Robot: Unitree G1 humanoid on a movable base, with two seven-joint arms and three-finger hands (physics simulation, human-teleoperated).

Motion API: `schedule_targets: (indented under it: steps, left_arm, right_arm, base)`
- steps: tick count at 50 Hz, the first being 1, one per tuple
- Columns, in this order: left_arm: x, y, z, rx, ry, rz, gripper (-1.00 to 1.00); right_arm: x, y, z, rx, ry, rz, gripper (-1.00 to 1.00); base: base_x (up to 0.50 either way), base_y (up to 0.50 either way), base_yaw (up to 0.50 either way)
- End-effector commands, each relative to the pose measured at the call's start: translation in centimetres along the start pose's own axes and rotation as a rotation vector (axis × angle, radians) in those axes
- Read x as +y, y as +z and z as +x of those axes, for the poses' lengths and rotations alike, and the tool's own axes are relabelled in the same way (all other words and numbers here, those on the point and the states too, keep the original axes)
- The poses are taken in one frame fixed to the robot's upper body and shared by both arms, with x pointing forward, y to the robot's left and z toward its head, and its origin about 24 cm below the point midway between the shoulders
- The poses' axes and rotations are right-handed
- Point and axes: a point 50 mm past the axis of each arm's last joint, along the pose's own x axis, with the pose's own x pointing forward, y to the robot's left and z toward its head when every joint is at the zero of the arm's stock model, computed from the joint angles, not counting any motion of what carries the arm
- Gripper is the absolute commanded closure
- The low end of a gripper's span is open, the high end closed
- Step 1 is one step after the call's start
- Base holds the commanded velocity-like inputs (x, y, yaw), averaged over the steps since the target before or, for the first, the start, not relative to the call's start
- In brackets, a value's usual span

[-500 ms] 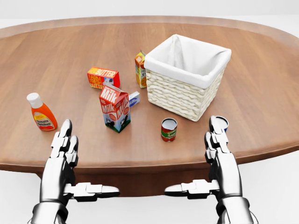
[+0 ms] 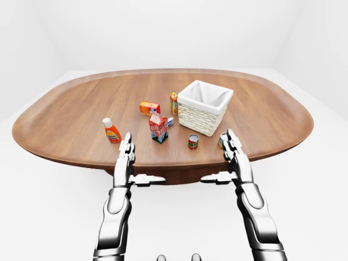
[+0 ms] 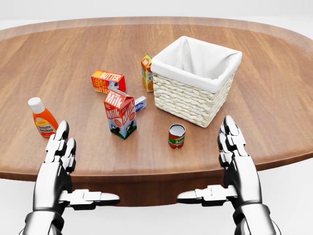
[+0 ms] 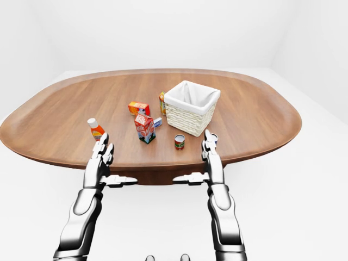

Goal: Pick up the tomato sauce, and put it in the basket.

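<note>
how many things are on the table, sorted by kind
bottles: 1, the ketchup
cartons: 2, milk carton and orange carton
boxes: 2, butter box and small blue box
cans: 2, red can and one by the right hand
baskets: 1
total: 8

Glossy chrome-silver segmented arms; left hand (image 3: 57, 164), right hand (image 3: 234, 159) blocky, three-fingered, dark joint seams.

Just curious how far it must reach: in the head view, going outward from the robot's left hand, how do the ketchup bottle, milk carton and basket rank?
1. Ketchup bottle, just above the left hand.
2. Milk carton, to the right.
3. Basket, farthest right.
</note>
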Motion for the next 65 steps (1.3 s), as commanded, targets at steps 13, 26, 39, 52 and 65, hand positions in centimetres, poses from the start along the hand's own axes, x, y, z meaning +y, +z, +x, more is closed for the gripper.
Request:
schedule_targets:
  steps: [13, 26, 39, 52, 65]
  left_arm:
    - [0.2, 3.3, -0.8, -0.121, -0.003, 0.015, -1.0]
    - [0.2, 4.1, -1.0, -0.156, -0.006, 0.021, -1.0]
    - [0.0, 3.7, -1.1, -0.14, -0.012, 0.026, -1.0]
    - [-0.1, 3.2, -1.1, -0.117, -0.015, 0.03, -1.0]
    - [-0.1, 3.3, -1.1, -0.12, -0.016, 0.03, -1.0]
  right_arm:
    - [-0.5, 3.6, -0.4, -0.155, -0.004, 0.018, -1.0]
    - [-0.5, 4.6, -0.8, -0.2, 0.027, 0.045, -1.0]
    - [-0.4, 4.3, -0.9, -0.191, 0.036, 0.054, -1.0]
    - [-0.3, 3.6, -0.7, -0.159, 0.024, 0.044, -1.0]
    - [-0.2, 3.9, -0.9, -0.171, 0.035, 0.04, -1.0]
  base:
    - [0.0, 0.0, 0.0]
    - [0.0, 0.0, 0.0]
    - [0.49, 0.0, 0.0]
    - [0.19, -0.21, 0.0]
    - [0.0, -0.15, 0.0]
